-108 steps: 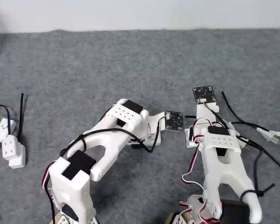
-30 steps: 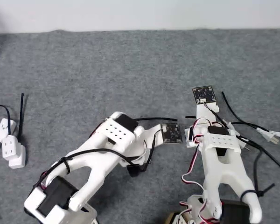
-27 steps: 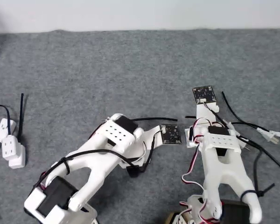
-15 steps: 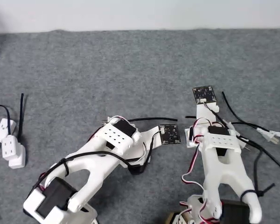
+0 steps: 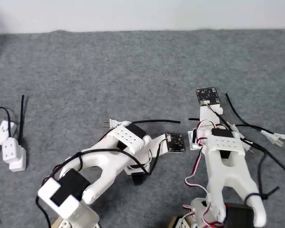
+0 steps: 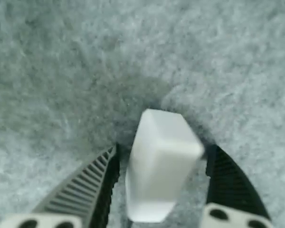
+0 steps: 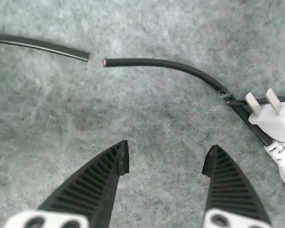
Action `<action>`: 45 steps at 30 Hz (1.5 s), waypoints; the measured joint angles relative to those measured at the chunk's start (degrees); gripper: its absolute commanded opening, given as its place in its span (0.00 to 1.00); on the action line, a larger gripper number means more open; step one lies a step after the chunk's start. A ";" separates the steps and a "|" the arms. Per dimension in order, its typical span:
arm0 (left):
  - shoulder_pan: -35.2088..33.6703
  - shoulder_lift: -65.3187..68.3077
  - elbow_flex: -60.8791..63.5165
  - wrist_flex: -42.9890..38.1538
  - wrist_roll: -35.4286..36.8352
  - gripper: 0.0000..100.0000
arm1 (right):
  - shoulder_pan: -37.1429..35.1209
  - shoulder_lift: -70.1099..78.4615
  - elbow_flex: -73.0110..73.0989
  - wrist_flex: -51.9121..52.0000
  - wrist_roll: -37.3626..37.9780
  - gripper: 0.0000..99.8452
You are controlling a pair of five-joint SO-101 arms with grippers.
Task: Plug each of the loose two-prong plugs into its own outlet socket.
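L end effector (image 6: pixel 161 151) released, straddling white block (image 6: pixel 157 171) | R end effector (image 7: pixel 168 145) released, 2nd plug (image 7: pixel 277 119) beside

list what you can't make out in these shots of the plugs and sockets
White block, left wrist view: blurred, plug or socket unclear.
Two-prong plug, high view: an arm covers part of its body.
Sockets, high view: slots too small to read.
Second plug, right wrist view: cut off by the frame edge.
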 measured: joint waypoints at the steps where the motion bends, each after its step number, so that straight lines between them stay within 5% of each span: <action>1: 0.00 0.00 0.00 0.00 0.00 0.28 | 0.00 0.00 0.00 0.00 0.00 0.25; 11: -4.66 0.18 -5.71 1.14 0.00 0.28 | 0.00 0.00 0.00 0.00 2.11 0.25; 26: -7.47 0.53 -19.25 14.07 -0.44 0.28 | 0.00 0.00 0.00 0.00 2.11 0.25; 34: -19.34 -8.00 -29.01 22.95 -1.23 0.28 | 0.00 0.00 0.00 0.00 2.11 0.25; 40: -32.09 -11.60 -23.47 13.89 -6.86 0.28 | 0.00 0.00 0.00 0.00 2.11 0.25; 45: -35.43 -11.52 -14.68 2.11 -10.29 0.28 | 0.00 0.00 0.00 0.00 2.11 0.25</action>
